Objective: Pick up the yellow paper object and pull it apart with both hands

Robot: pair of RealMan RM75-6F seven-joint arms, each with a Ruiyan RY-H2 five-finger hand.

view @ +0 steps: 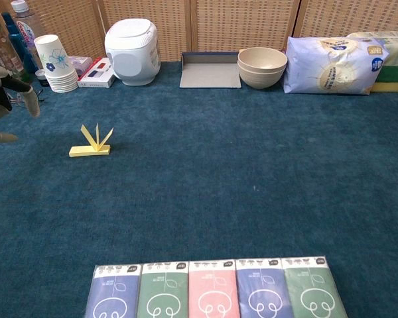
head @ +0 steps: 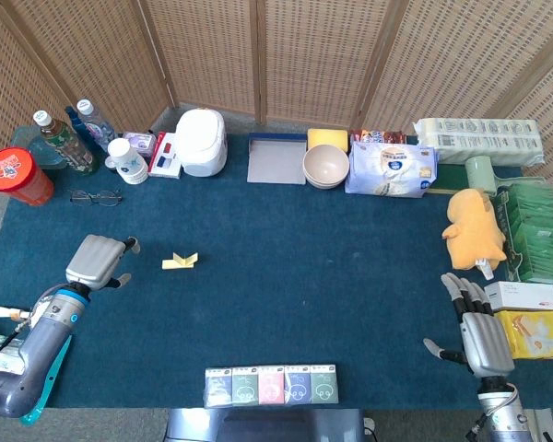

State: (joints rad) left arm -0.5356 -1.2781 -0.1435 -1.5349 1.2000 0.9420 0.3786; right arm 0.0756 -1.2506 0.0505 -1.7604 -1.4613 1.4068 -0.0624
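Wide open blue carpet [head: 332, 276] across the middle, plenty of room to pass from either side. The left hand [head: 98, 261] sits near the yellow paper object [head: 180, 261] with only bare carpet between them. Behind that gap, the eyeglasses [head: 96, 196] and paper cup stack [head: 127, 162] crowd the back edge. Along the front edge, a row of tissue packs [head: 272, 385]. The right hand [head: 479, 331] is hemmed on its outer side by boxes [head: 532, 296], with the yellow plush toy [head: 475, 227] beyond its fingertips.

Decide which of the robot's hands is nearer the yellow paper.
Left. The left hand hovers just beside the yellow paper, not touching it; the right hand is far across the table near its front edge.
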